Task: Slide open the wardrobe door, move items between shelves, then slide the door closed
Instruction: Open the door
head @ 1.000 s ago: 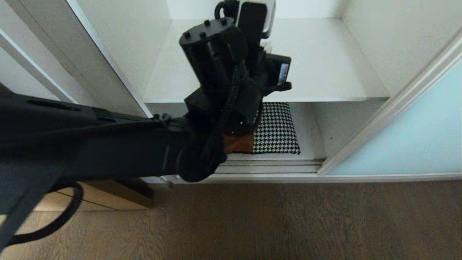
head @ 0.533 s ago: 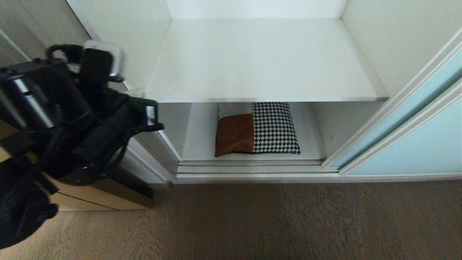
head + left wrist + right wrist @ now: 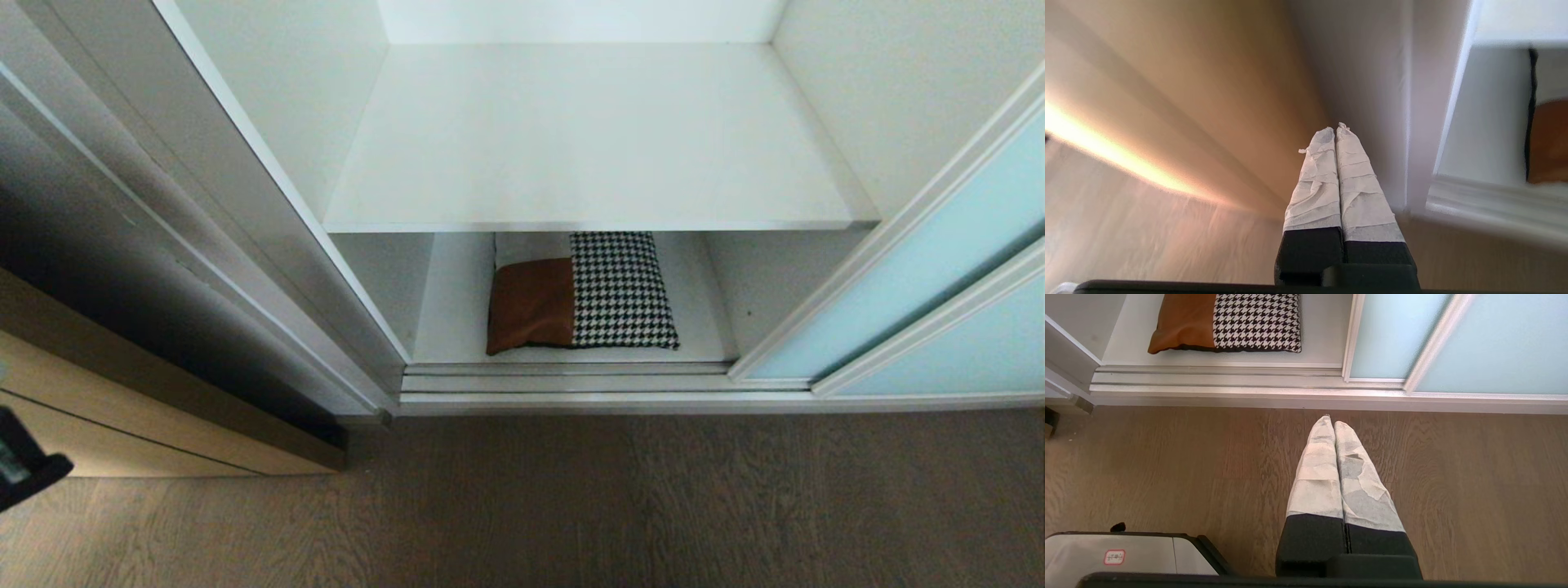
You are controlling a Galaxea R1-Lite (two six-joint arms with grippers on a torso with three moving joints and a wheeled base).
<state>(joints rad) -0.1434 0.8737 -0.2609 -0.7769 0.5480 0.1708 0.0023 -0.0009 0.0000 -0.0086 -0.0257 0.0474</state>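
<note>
Seen from the head camera: open white wardrobe filling the upper middle of the frame. Sliding door [image 3: 939, 269] of frosted pale blue glass pushed aside to the right edge, leaving the inside exposed, probably so the shelves can be reached. Upper shelf [image 3: 588, 139] in the top centre, a plain white board with nothing on it. Bottom shelf [image 3: 702, 318] below it, at centre frame, holding one cushion [image 3: 584, 290] lying flat, tan leather on the left half, black-and-white houndstooth on the right, a pale grey patch at the back. Placed near the front lip, just behind the door track, likely easy to reach. Brown wooden floor [image 3: 571, 506] across the lower frame.

Left gripper [image 3: 1336, 134] shown only in its wrist view, taped fingers clenched together on nothing, pointing at a tan panel beside the wardrobe, well apart from the cushion. Right gripper [image 3: 1329, 424] hanging over the floor in front of the track, fingers likewise pressed together and empty, seemingly parked.

Judging by this, door opened; cushion not yet lifted to the upper shelf.
</note>
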